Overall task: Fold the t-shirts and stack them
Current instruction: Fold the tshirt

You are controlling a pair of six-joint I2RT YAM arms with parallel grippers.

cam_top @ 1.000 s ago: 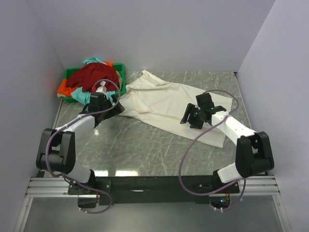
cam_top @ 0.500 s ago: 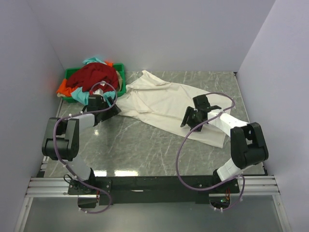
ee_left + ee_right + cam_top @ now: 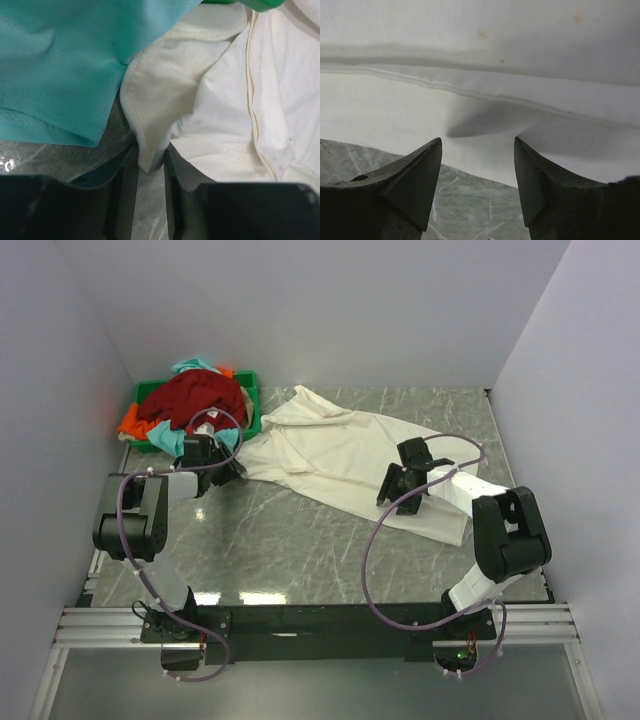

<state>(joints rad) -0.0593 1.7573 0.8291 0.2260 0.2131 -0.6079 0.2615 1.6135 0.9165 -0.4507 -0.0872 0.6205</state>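
On the table (image 3: 300, 540), nothing's folded yet; my left end effector (image 3: 150, 156) pinches the cream shirt (image 3: 340, 455), my right end effector (image 3: 477, 150) is spread.

The whole table (image 3: 300, 540) is seen from above and behind the arm bases. Each wrist view is taken very near, looking past its own jaws; the cream-white t-shirt (image 3: 340, 455) is shared by all three views.
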